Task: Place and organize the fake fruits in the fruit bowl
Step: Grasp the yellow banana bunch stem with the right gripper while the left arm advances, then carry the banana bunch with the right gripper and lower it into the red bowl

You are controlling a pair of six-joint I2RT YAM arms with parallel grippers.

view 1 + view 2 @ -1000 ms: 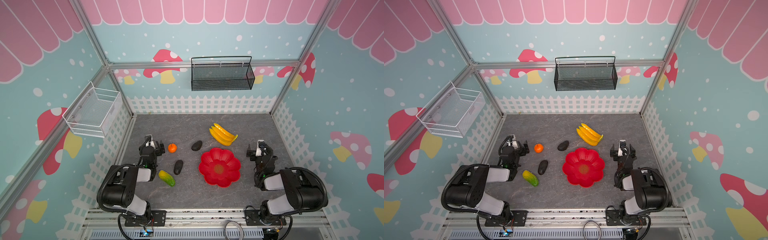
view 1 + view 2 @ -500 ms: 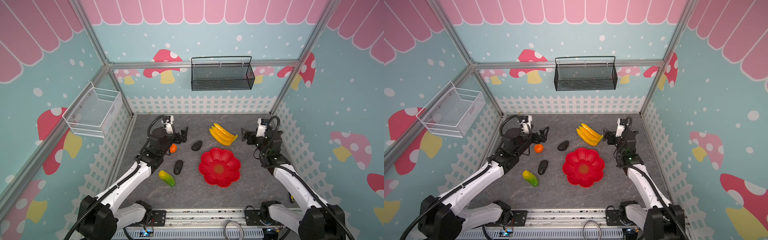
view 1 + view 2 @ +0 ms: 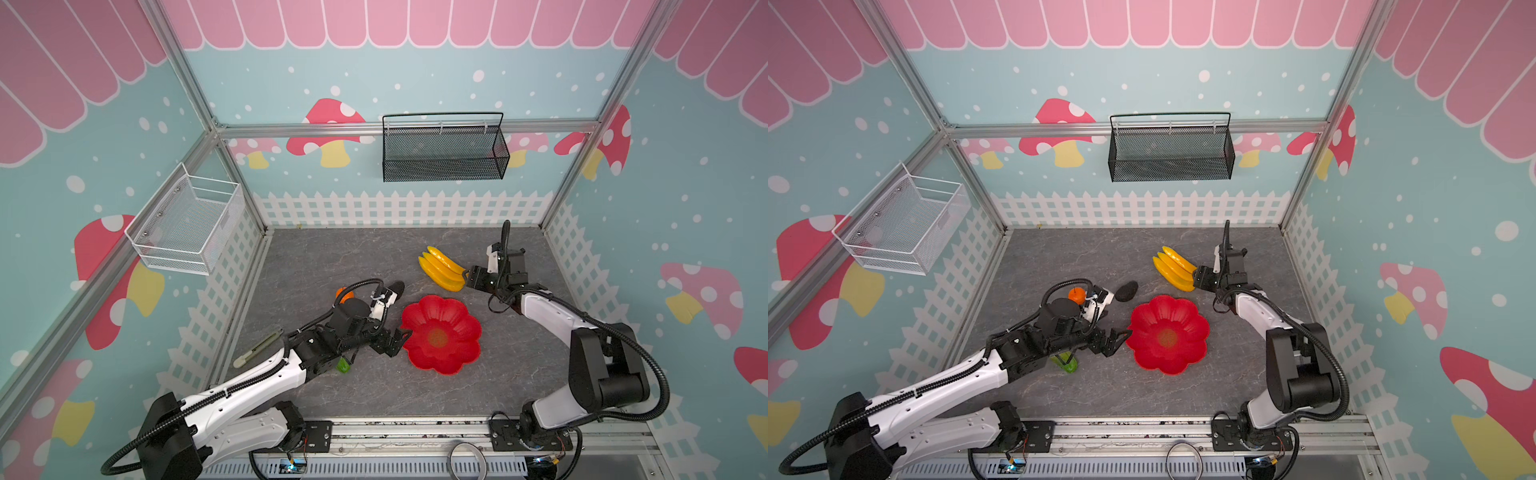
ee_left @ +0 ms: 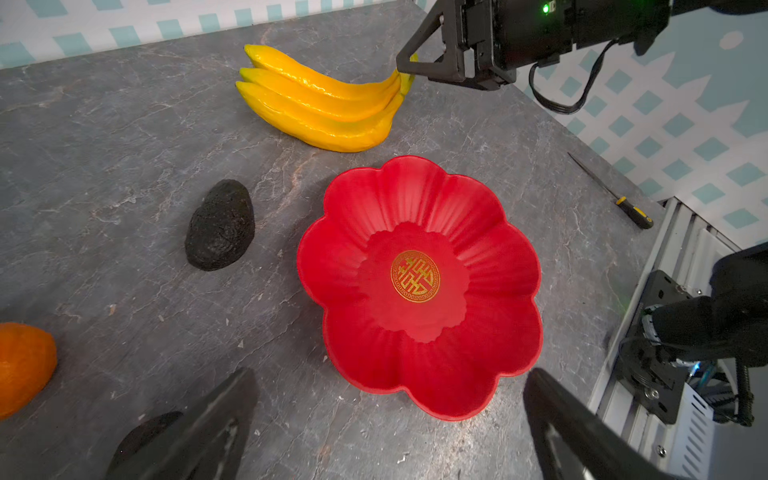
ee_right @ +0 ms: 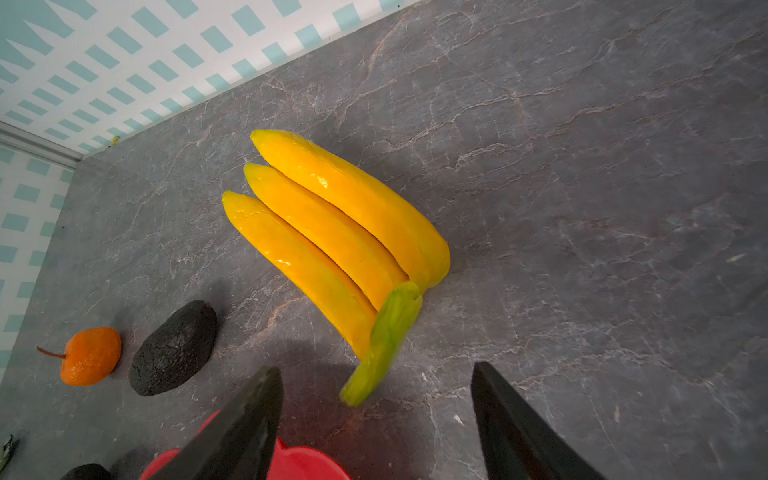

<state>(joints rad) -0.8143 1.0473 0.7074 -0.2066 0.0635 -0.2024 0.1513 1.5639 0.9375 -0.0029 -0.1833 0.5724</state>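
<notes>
The red flower-shaped fruit bowl [image 3: 442,334] [image 3: 1167,334] [image 4: 415,332] sits empty mid-table. My left gripper [image 3: 401,343] [image 3: 1119,341] [image 4: 390,376] is open, its jaws high beside the bowl's left rim. The yellow banana bunch [image 3: 442,268] [image 3: 1175,268] [image 5: 332,237] lies behind the bowl. My right gripper [image 3: 467,277] [image 3: 1194,278] [image 5: 376,370] is open around its green stem [image 5: 386,340], not touching. The orange [image 3: 345,293] [image 5: 91,355] and an avocado [image 3: 1126,291] [image 4: 220,224] lie left of the bowl. A second avocado [image 4: 145,432] is under my left arm. A green-yellow fruit [image 3: 343,365] peeks out beneath it.
A black mesh basket [image 3: 442,153] hangs on the back wall and a white wire basket [image 3: 187,224] on the left wall. A small screwdriver [image 4: 611,195] lies near the right fence. A pale green tool [image 3: 257,348] rests by the left fence.
Both arms unfolded from rest. The left gripper swung from above the orange over to the bowl's left rim. The right gripper moved to the banana stem and its jaws narrowed.
</notes>
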